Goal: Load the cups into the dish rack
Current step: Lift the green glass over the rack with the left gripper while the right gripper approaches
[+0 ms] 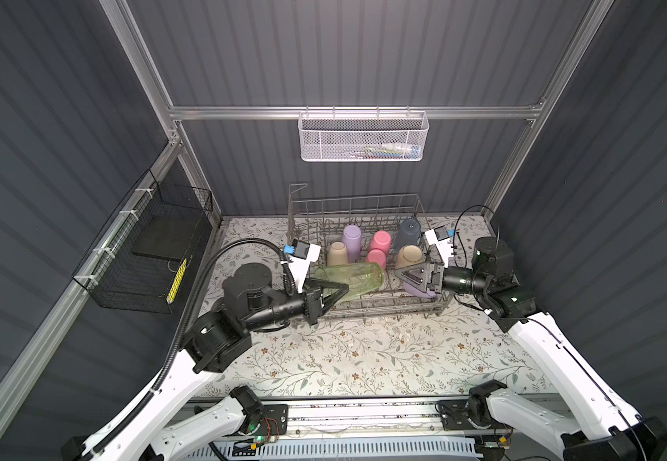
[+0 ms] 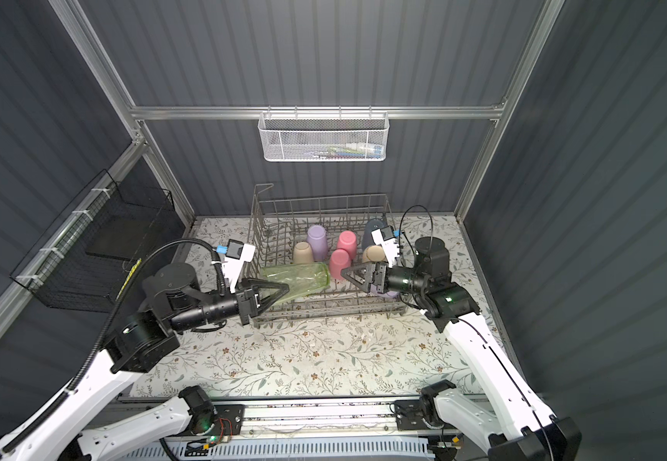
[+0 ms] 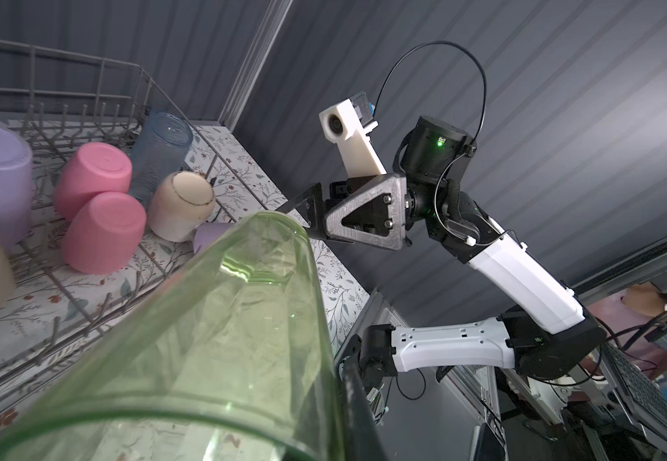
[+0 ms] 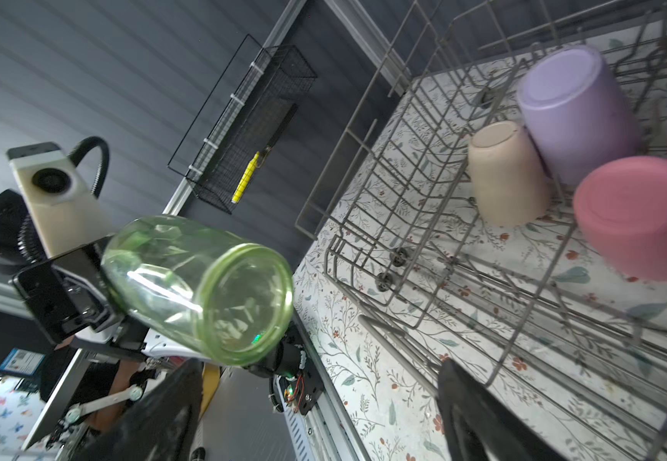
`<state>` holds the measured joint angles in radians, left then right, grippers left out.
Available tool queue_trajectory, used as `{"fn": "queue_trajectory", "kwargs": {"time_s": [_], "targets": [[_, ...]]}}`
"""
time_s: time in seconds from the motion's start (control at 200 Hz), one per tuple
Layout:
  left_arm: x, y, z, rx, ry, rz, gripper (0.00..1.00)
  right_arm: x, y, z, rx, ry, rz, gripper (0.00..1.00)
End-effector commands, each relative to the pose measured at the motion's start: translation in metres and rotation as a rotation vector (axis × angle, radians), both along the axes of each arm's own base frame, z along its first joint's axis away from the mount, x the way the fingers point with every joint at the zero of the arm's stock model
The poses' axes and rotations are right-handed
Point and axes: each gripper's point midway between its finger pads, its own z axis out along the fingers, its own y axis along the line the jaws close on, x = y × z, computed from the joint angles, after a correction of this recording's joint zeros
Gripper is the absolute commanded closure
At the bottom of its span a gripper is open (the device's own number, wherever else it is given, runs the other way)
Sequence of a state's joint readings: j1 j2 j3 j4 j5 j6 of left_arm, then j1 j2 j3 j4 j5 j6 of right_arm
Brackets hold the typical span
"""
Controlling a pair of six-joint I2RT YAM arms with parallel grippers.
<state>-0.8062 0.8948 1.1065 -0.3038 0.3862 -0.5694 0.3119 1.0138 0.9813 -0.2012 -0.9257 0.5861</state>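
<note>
The clear green plastic tumbler (image 1: 358, 277) is held lying over the front of the grey wire dish rack (image 1: 364, 309), clamped at its mouth by the jaws of the left gripper (image 1: 344, 288), its base pointed toward the right gripper (image 1: 400, 274), whose jaws are spread and empty.

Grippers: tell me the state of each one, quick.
Left gripper: shut on the green cup, held by its rim.
Right gripper: open, holding nothing.
</note>
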Motion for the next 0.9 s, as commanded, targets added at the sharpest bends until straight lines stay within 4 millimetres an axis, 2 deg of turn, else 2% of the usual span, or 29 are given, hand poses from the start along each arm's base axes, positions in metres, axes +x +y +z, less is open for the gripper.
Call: {"fn": "queue_trajectory", "kwargs": {"time_s": [0.0,0.12,0.325,0.465,0.891], "targets": [[-0.002,-0.017,0.024,-0.137,-0.096,-0.083,1.00,-0.013,0.006,0.009,0.069,-0.003,0.091,0.07],[0.003,-0.015,0.026,-0.183,-0.140,-0.088,1.00,-0.014,0.005,0.010,0.096,-0.001,0.089,0.05],[0.030,0.005,0.022,-0.323,-0.092,-0.068,1.00,-0.014,0.001,0.011,0.101,0.000,0.080,0.01],[0.035,-0.004,0.008,-0.347,-0.045,-0.116,1.00,-0.011,0.001,0.009,0.128,0.030,0.082,0.01],[0.033,-0.013,0.001,-0.365,-0.025,-0.193,1.00,-0.003,0.005,0.000,0.171,0.092,0.105,0.01]]}}
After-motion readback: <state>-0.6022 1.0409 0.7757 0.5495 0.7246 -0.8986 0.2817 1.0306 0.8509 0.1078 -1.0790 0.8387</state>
